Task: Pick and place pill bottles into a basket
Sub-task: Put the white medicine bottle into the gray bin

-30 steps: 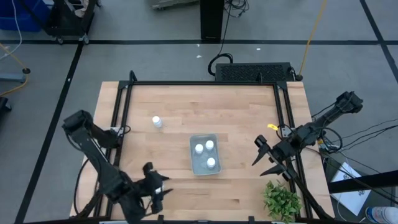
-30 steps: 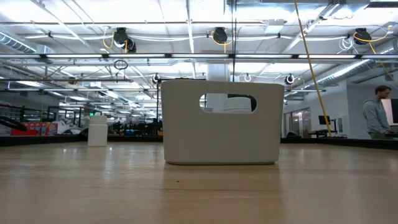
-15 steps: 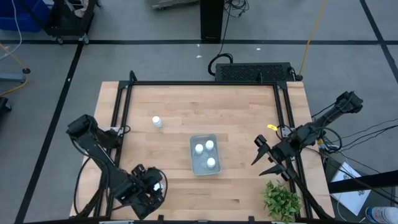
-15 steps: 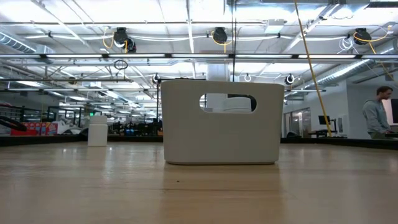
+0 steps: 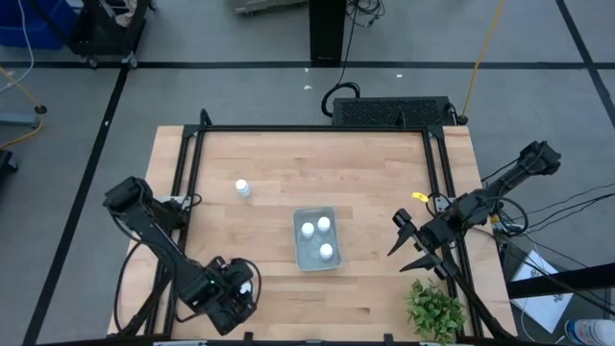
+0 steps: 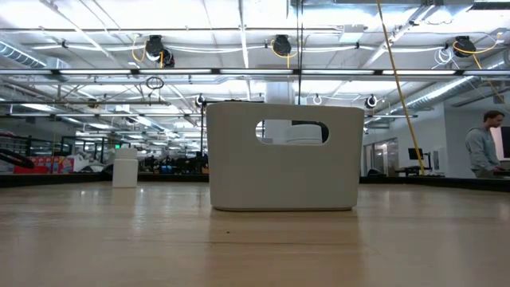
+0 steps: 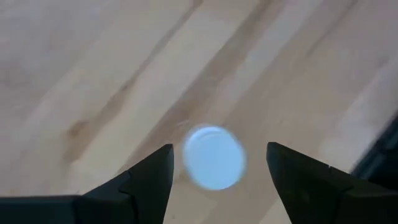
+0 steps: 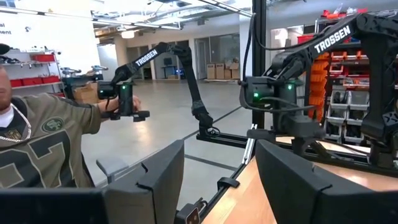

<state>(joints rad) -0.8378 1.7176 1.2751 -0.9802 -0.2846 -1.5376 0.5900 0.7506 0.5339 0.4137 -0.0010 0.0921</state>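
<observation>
On wooden table (image 5: 365, 163), basket (image 5: 314, 259)

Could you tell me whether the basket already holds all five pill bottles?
No, the high view shows only three pill bottles in the basket.

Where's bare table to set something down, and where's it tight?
Free: the wood between the basket and the right gripper, and the far strip behind the lone bottle. Tight: the near-left corner, where the left gripper straddles a bottle.
</observation>
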